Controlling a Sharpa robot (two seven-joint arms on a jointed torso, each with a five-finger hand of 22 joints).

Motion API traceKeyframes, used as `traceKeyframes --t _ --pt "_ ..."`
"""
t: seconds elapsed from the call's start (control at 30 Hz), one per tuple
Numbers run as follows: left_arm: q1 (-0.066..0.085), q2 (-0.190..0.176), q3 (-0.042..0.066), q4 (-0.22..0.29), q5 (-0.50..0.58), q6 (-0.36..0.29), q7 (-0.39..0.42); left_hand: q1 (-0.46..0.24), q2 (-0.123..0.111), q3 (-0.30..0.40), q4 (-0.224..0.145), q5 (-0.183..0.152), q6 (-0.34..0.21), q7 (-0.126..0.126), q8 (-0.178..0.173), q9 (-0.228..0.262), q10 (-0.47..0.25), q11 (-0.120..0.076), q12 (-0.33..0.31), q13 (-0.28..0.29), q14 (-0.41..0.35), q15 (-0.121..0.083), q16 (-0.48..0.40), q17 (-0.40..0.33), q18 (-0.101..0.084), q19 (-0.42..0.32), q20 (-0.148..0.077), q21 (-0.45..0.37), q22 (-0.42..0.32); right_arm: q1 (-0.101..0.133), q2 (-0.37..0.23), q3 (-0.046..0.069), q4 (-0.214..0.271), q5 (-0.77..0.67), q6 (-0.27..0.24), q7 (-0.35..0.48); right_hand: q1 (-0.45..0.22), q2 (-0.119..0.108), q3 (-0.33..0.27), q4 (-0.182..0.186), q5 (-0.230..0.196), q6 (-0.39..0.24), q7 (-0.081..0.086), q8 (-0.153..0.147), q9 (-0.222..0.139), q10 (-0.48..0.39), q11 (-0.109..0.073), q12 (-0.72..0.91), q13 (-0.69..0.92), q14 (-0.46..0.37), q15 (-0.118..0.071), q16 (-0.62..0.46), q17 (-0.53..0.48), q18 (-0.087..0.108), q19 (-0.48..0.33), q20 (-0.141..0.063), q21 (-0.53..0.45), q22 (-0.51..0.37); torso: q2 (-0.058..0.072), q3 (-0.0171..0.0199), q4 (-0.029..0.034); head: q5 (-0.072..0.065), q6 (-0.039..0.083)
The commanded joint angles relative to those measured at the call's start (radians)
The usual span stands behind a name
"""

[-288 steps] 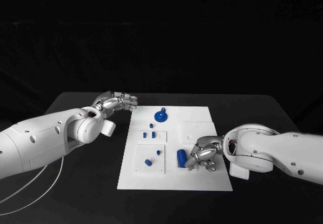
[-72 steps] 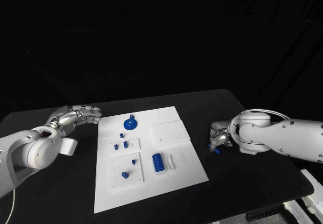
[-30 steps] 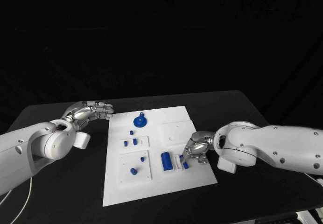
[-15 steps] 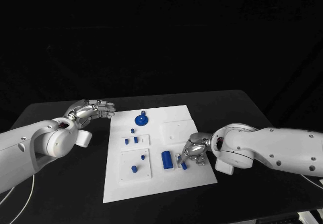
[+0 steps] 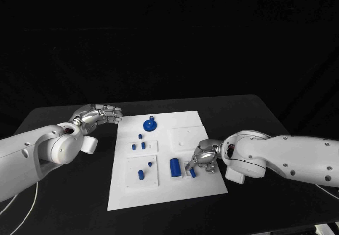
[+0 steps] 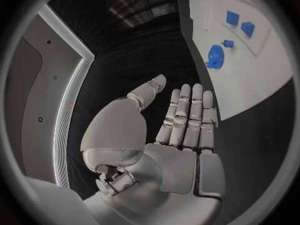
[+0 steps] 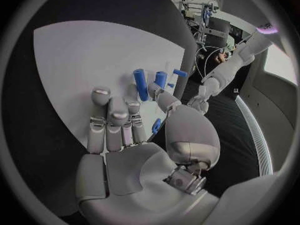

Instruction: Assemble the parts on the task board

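The white task board (image 5: 205, 183) lies in the middle of the black table. On it are a blue gear-like disc (image 5: 150, 125), two small blue blocks (image 5: 138, 146), blue pegs (image 5: 140, 174) on a raised plate, and a large blue cylinder (image 5: 174, 167). My right hand (image 5: 203, 159) rests low over the board's right side, just right of the cylinder (image 7: 140, 84). A small blue piece (image 5: 192, 173) (image 7: 156, 126) sits pinched between its thumb and a finger. My left hand (image 5: 99, 116) (image 6: 181, 120) hovers flat with its fingers straight, off the board's far left corner, holding nothing.
A raised white square plate (image 5: 187, 134) occupies the board's far right part. A narrow white slot piece (image 5: 185, 170) stands between the cylinder and my right hand. Bare black table (image 5: 70, 196) surrounds the board on all sides.
My right hand came in from the table right of the board, carrying the small blue piece, and has settled beside the cylinder. My left hand has stayed where it was.
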Motion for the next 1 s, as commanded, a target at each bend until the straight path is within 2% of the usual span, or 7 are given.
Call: traceKeyframes --t 0.03,0.47,0.67,0.73,0.77,0.8,1.0 --pt "0.001 -0.001 0.001 0.003 0.002 0.015 0.002 -0.008 0.002 -0.003 0.005 -0.002 -0.007 0.001 0.007 -0.002 -0.005 -0.002 0.000 -0.001 0.005 0.000 -0.006 0.002 0.007 0.001 0.006 -0.004 0.001 -0.004 0.003 -0.002 -0.001 -0.018 -0.004 -0.003 -0.011 0.002 -0.006 0.003 -0.005 0.001 0.005 -0.003 -0.008 -0.002 -0.003 0.002 0.001 0.000 -0.008 0.004 0.001 0.028 0.001 -0.007 -0.004 0.009 0.000 -0.0008 -0.0002 0.002 0.001" --pt "0.001 -0.001 0.000 0.003 0.002 0.017 0.001 -0.012 0.004 -0.004 0.008 -0.002 -0.007 0.001 0.007 -0.002 -0.005 -0.002 0.000 -0.001 0.005 0.001 -0.007 0.003 0.007 0.002 0.006 -0.006 0.002 -0.004 0.010 -0.002 0.006 -0.026 -0.007 -0.004 -0.027 0.011 -0.013 0.020 -0.007 0.003 0.004 -0.003 -0.010 -0.002 -0.004 0.002 0.001 0.000 -0.009 0.005 0.002 0.028 0.001 -0.009 -0.005 0.009 0.000 -0.0001 -0.0007 0.014 0.003" --pt "0.001 -0.002 0.000 0.003 0.001 0.017 0.000 -0.012 0.004 -0.004 0.008 -0.002 -0.007 0.001 0.007 -0.002 -0.005 -0.002 0.000 -0.001 0.005 0.000 -0.008 0.004 0.007 0.002 0.006 -0.006 0.002 -0.004 0.007 -0.002 0.006 -0.033 0.000 -0.010 -0.017 0.038 0.001 0.026 -0.015 0.005 0.003 -0.002 -0.011 -0.001 -0.005 0.002 0.001 0.000 -0.010 0.006 0.003 0.028 0.001 -0.011 -0.005 0.010 0.000 -0.0008 -0.0002 0.017 0.003" --pt "0.001 -0.002 0.000 0.003 0.000 0.018 0.000 -0.013 0.004 -0.004 0.008 -0.002 -0.007 0.001 0.007 -0.002 -0.005 -0.002 0.000 -0.001 0.005 0.000 -0.008 0.004 0.007 0.002 0.006 -0.006 0.003 -0.004 0.004 -0.002 0.004 -0.034 0.003 -0.011 -0.005 0.041 0.037 0.045 -0.077 0.006 0.003 -0.003 -0.014 0.000 -0.005 0.001 0.001 -0.001 -0.011 0.006 0.004 0.028 0.000 -0.011 -0.006 0.009 0.000 -0.0010 0.0000 0.018 0.003" --pt "0.001 -0.002 0.000 0.003 0.000 0.017 -0.001 -0.013 0.004 -0.004 0.008 -0.002 -0.007 0.001 0.007 -0.002 -0.005 -0.002 0.000 -0.001 0.005 0.000 -0.008 0.004 0.007 0.002 0.006 -0.006 0.003 -0.004 0.003 -0.002 0.004 -0.035 0.006 -0.012 0.007 0.029 0.083 0.067 -0.116 0.008 0.002 -0.003 -0.015 0.000 -0.006 0.000 0.000 -0.001 -0.011 0.005 0.004 0.028 0.000 -0.011 -0.008 0.008 0.000 -0.0010 0.0001 0.018 0.003" --pt "0.001 -0.003 0.000 0.003 0.000 0.018 -0.001 -0.013 0.004 -0.004 0.008 -0.002 -0.007 0.001 0.007 -0.002 -0.005 -0.002 0.000 -0.001 0.005 0.000 -0.008 0.004 0.007 0.002 0.006 -0.006 0.003 -0.004 0.002 -0.002 0.003 -0.038 0.011 -0.012 0.013 0.002 0.145 0.098 -0.125 0.010 0.003 -0.003 -0.017 0.002 -0.005 0.000 0.001 0.000 -0.012 0.006 0.004 0.028 0.004 -0.010 -0.006 0.009 0.000 -0.0009 0.0002 0.018 0.004" --pt "0.001 -0.003 0.000 0.004 -0.001 0.018 -0.002 -0.013 0.004 -0.004 0.009 -0.002 -0.007 0.001 0.007 -0.002 -0.005 -0.003 0.000 -0.001 0.005 0.000 -0.008 0.004 0.007 0.002 0.006 -0.006 0.003 -0.004 -0.003 -0.002 0.002 -0.046 0.032 -0.011 0.034 0.037 0.222 0.106 -0.125 0.009 0.003 -0.003 -0.019 0.002 -0.005 0.001 0.001 -0.001 -0.010 0.007 0.005 0.028 0.003 -0.010 -0.003 0.013 0.000 -0.0004 -0.0002 0.019 0.005"
